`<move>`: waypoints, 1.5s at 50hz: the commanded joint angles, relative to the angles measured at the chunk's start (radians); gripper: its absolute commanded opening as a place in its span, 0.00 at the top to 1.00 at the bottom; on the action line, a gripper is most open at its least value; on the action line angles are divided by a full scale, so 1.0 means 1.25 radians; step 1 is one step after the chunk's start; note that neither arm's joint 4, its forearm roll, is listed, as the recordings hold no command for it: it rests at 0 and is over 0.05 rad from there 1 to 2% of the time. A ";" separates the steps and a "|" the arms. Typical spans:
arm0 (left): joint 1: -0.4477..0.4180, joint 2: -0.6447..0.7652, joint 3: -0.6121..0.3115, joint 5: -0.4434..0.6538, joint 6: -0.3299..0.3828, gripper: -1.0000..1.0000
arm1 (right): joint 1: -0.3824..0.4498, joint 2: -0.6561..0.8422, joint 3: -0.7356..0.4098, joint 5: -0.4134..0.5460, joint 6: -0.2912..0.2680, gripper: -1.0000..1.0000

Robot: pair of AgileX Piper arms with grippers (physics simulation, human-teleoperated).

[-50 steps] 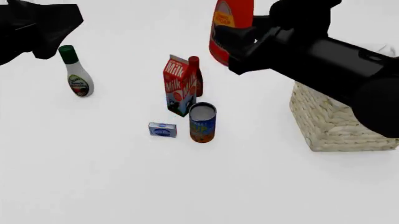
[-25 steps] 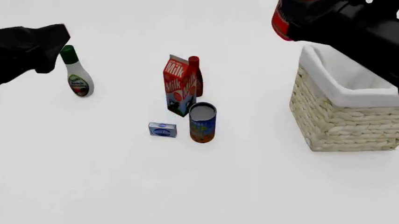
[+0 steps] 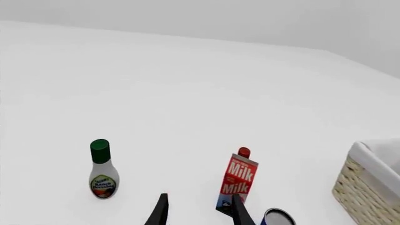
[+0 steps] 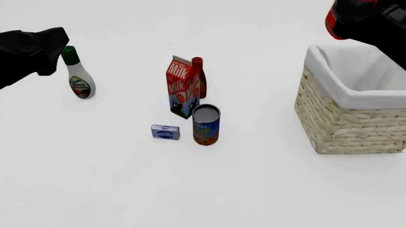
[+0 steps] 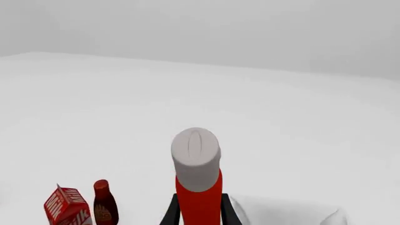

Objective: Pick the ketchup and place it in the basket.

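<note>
The ketchup (image 5: 198,199), a red-orange bottle with a white-grey cap, stands upright between the fingers of my right gripper (image 5: 198,216), which is shut on its body. In the front view only a red patch of the ketchup (image 4: 332,21) shows at the top right, under the black right arm and above the far left part of the basket (image 4: 345,118). The basket is straw-coloured wicker with a white cloth liner (image 5: 281,211). My left gripper (image 3: 198,213) is open with nothing in it and hangs high at the far left, near the white bottle.
A white bottle with green cap (image 4: 78,76) stands at the left. In the middle stand a milk carton (image 4: 180,88), a darker red bottle (image 4: 198,76) behind it, a blue can (image 4: 206,124) and a small blue box (image 4: 165,132).
My right arm has carried the ketchup to the right, from above the middle of the table to above the basket. The left arm has hardly moved.
</note>
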 commanded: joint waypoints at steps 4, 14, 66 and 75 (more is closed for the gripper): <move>0.005 0.008 -0.004 -0.005 0.002 0.00 | -0.089 0.028 0.020 -0.049 0.007 1.00; 0.002 0.008 -0.017 0.003 0.004 0.00 | -0.134 0.049 0.029 -0.070 0.010 1.00; -0.004 0.034 -0.024 -0.018 0.013 0.00 | -0.292 0.264 0.004 -0.195 0.083 1.00; -0.005 0.044 -0.031 -0.022 0.010 0.00 | -0.299 0.320 -0.015 -0.206 0.090 1.00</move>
